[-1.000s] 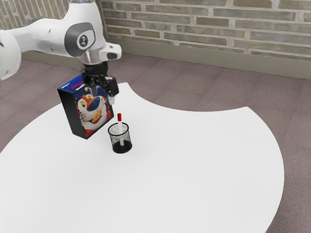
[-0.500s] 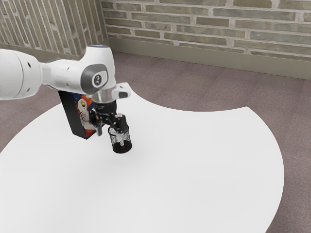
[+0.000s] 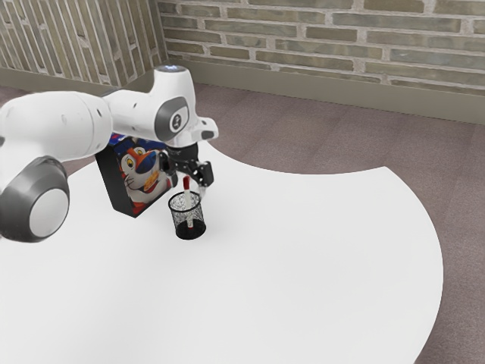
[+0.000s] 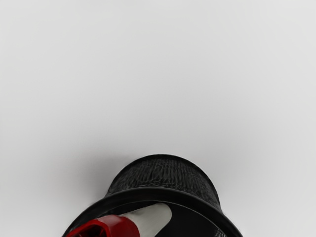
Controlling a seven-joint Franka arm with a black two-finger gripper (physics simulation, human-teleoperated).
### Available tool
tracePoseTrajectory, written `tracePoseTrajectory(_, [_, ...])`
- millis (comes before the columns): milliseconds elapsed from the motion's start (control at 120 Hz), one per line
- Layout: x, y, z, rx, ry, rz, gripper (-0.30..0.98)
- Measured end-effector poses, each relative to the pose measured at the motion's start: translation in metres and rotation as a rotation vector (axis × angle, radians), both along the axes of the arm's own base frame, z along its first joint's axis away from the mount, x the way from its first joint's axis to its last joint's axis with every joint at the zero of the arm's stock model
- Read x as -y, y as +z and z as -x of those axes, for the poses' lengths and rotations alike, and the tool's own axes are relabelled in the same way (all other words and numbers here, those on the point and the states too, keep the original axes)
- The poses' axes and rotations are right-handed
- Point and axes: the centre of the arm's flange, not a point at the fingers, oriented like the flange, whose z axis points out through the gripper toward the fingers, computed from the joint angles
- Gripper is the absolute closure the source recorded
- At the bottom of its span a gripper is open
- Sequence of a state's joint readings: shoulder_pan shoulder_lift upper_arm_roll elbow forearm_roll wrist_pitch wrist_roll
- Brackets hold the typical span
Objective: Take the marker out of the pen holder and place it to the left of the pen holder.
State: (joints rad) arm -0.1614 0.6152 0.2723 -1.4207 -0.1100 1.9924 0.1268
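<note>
Just above the pen holder (image 3: 189,227), at the exterior view's left, the gripper (image 3: 188,186) points down with its jaws open, one finger to the exterior view's left of the marker's red cap (image 3: 186,183) and the other to its right. The marker (image 4: 148,219) stands in the holder, its cap up past the rim (image 4: 165,193) and its foot down near the base. Its long axis is close to upright, the cap end tipped slightly toward the exterior view's left; the wrist view shows that slant too, cap near the rim and white body running down inside.

So the marker lies below the palm, roughly on the line the fingers would close along. How centred it is from near to far is hard to judge, as the cap may sit a little off the middle of the gap. The next move seems to be a small centring shift, then a descent along the marker before closing. Coming down off-centre, a finger could catch the rim and tip the holder on the table (image 3: 303,265).
</note>
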Motion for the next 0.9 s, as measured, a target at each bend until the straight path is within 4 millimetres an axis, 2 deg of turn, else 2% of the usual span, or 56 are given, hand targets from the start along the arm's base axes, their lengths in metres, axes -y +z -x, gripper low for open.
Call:
tracePoseTrajectory(283, [0.001,-0.004,-0.006,0.009,-0.033,0.040,0.00])
tracePoseTrajectory(517, [-0.013,-0.007,-0.002,-0.002,-0.016,0.079,0.00])
tracePoseTrajectory(900, [-0.023,-0.006,-0.001,-0.001,-0.026,0.093,0.03])
